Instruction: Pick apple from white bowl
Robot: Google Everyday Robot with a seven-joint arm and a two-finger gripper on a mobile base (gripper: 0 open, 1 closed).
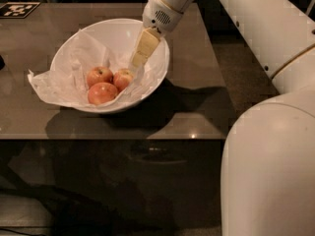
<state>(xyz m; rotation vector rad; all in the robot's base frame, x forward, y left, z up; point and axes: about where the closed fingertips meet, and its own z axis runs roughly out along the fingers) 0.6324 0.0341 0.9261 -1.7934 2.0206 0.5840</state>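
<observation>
A large glossy white bowl (158, 77) with a deep slanted rim sits on the dark brown table (197, 92). It is lined with crumpled white paper (49, 82) that spills over its left rim onto the table. Three small round red-orange apples lie clustered at the bottom, where the sloping wall and the paper lining gather them together. One is at the back left (100, 75), one at the front (102, 93), and one at the right (123, 78).

The cream-coloured gripper (136, 63) is inside the bowl, coming in over the right rim and slanting down and left. Its tip is just beside and slightly above the right-hand apple. That apple is probably the one being approached, since it is nearest and least crowded by the others. Whether the gripper is spread or closed cannot be told from this angle, and it holds nothing visible. No apple is lifted yet.

The white arm (256, 23) reaches in from the upper right, with its wrist (162, 11) bent steeply downward above the bowl's far-right edge. This pose suits a descent along the inner wall.
</observation>
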